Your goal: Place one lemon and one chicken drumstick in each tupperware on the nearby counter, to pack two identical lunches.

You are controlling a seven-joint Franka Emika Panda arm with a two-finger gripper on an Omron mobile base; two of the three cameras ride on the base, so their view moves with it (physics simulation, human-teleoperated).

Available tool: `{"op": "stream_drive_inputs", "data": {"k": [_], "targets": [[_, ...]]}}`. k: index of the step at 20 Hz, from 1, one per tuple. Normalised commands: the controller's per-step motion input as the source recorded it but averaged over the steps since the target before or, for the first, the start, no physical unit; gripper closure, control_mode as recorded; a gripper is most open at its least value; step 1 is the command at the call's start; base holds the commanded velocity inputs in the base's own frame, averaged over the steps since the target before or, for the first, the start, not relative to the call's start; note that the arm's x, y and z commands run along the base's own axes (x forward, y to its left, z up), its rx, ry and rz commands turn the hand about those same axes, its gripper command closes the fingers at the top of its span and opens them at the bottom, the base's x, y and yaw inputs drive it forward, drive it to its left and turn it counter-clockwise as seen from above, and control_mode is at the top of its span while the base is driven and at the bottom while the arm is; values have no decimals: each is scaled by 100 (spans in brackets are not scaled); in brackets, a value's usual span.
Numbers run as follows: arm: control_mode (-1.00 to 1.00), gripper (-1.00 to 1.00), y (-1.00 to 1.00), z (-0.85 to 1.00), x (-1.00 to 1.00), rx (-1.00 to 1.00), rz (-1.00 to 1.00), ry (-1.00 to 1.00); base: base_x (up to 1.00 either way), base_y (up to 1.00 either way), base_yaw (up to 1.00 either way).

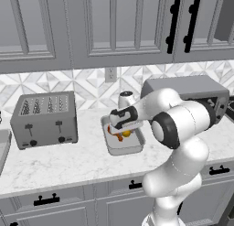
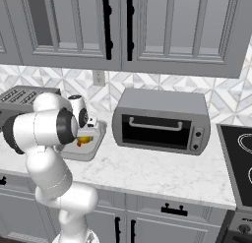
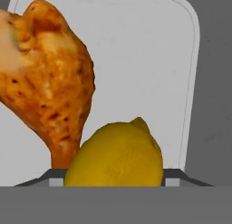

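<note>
My pincer (image 1: 122, 130) hangs over the shallow grey tupperware (image 3: 190, 82), seemingly clamped on the yellow oval lemon (image 3: 115, 155). The browned chicken drumstick (image 3: 45, 82) lies at ten o'clock, its long axis running eleven-to-five.

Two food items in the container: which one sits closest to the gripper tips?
The lemon. In the hand view it sits right at the bottom edge where the fingertips rise; the chicken drumstick lies further up and left in the container.

Yellow lemon (image 3: 115, 155), browned drumstick (image 3: 45, 78) (speckled), pale grey tupperware (image 3: 136, 60).
</note>
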Motion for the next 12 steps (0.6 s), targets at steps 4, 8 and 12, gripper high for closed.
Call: {"op": "stream_drive_inputs", "data": {"k": [4,8,12], "targets": [[-100,100,0,0,0,0,0,0,0,0,0],[-100,-100,0,1,0,0,0,0,0,0,0],[-100,-100,0,21,0,-1,0,1,0,0,0]]}}
